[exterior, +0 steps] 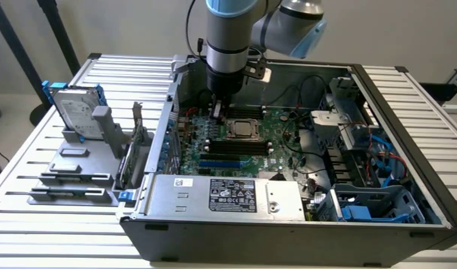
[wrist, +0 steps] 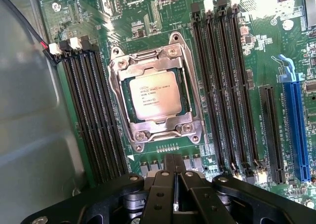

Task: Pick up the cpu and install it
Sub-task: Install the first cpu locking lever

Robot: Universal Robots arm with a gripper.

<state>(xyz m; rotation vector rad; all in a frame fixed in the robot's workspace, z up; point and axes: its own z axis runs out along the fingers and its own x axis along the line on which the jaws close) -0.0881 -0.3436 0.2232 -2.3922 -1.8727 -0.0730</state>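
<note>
The cpu (wrist: 154, 96), a small square chip with a silver-grey top and printed text, lies flat in its socket inside the metal retention frame (wrist: 155, 98) on the green motherboard (wrist: 148, 16). In the exterior view the cpu (exterior: 243, 129) sits at the middle of the board inside the open computer case. My gripper (exterior: 217, 111) hangs low over the board, just to the exterior view's left of the socket and apart from the chip. The wrist view has the black fingers (wrist: 168, 167) pressed together, so the gripper (wrist: 174, 158) is shut with nothing held between them.
Black memory slots (wrist: 91, 110) flank the socket on both sides, and a blue expansion slot (wrist: 296, 130) runs beyond. The case wall (exterior: 168, 112), power supply (exterior: 228, 196) and drive cage (exterior: 363, 129) ring the board. A hard drive in a blue bracket (exterior: 75, 115) and grey bars (exterior: 71, 179) stand outside on the table.
</note>
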